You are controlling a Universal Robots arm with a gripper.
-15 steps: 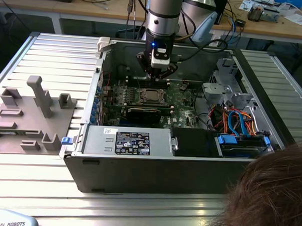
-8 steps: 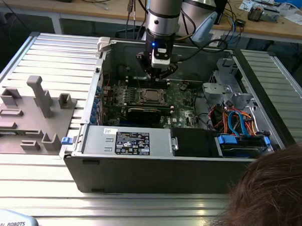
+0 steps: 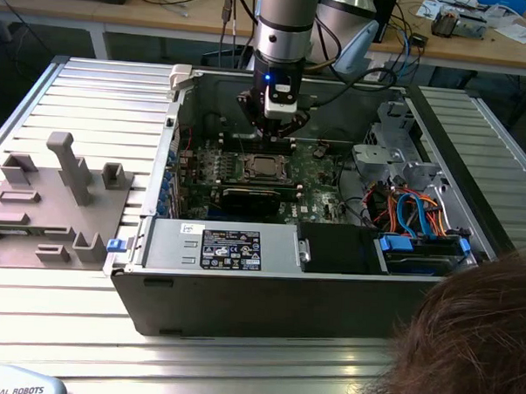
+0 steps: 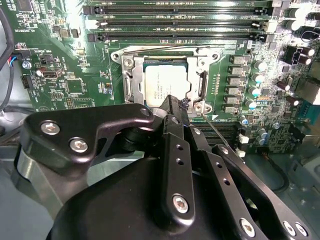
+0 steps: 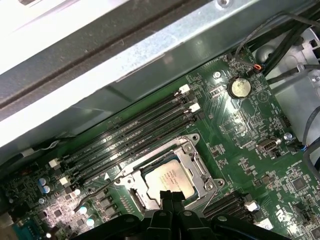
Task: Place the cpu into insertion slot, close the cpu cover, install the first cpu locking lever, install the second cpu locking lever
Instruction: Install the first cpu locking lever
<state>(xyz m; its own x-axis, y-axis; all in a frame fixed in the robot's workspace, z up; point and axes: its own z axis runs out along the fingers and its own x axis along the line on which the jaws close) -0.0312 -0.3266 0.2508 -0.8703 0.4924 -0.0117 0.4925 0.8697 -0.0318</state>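
The cpu (image 4: 161,84) (image 5: 167,176) lies flat in the insertion slot (image 4: 118,54) on the green board. The silvery cpu cover (image 4: 199,64) (image 5: 198,161) is folded down around it, with the chip's metal top showing through its window. My gripper (image 4: 176,102) (image 5: 167,194) is shut with nothing seen between its black fingers. Its tip hovers at the edge of the cover, beside a corner screw. One thin wire locking lever (image 4: 220,134) (image 5: 97,189) sticks out loose from the socket. In the exterior view the gripper (image 3: 276,128) hangs just behind the socket (image 3: 264,168).
Long black memory slots (image 4: 180,22) run beside the socket. The open computer case (image 3: 148,236) holds a power supply (image 3: 230,248) at the front and a drive cage with blue cables (image 3: 419,223) at the exterior view's right. A grey fixture block (image 3: 53,197) sits outside. A person's hair (image 3: 466,345) fills the near right corner.
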